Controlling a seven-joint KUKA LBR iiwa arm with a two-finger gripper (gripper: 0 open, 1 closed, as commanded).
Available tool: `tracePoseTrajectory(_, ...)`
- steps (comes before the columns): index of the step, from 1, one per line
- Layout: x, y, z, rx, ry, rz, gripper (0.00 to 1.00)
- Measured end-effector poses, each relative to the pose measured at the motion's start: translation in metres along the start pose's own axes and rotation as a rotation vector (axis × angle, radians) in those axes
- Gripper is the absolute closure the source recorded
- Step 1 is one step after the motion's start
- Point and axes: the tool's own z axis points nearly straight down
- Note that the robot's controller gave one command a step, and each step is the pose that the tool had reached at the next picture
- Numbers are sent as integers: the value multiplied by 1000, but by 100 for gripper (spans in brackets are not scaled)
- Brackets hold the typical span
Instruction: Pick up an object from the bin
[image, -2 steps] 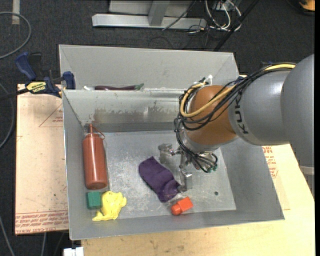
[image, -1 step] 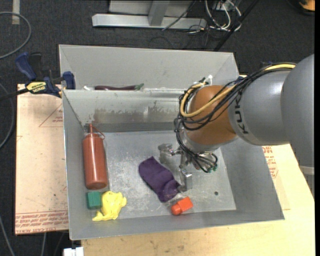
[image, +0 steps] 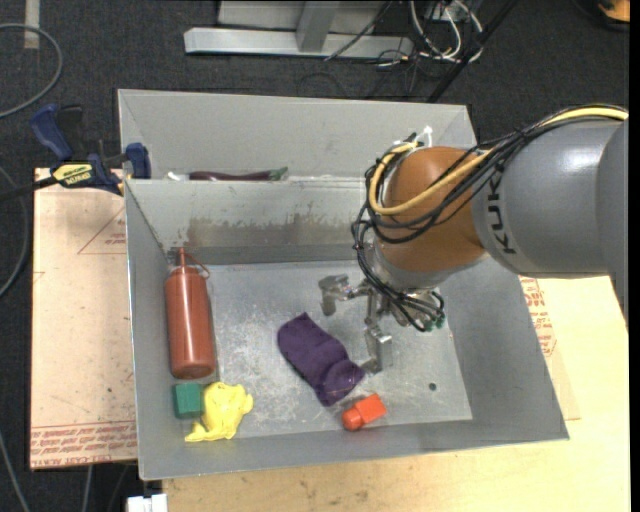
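My gripper (image: 355, 320) hangs low over the middle of the bin, under the orange wrist cover. It is open, with one finger (image: 332, 291) up to the left and the other (image: 378, 350) lower right, and nothing shows between them. A crumpled purple cloth (image: 318, 358) lies just below and left of the gripper. The lower finger stands at the cloth's right end; whether it touches the cloth I cannot tell. A small orange-red piece (image: 363, 411) sits in front of the cloth near the bin's front wall.
A red bottle (image: 190, 315) lies along the left wall. A green block (image: 186, 399) and a yellow toy (image: 222, 410) sit in the front left corner. The arm with its cables comes in from the right above the bin.
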Motion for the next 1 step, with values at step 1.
tracePoseTrajectory(1,-24,-11,-44,3,-9,-66,0)
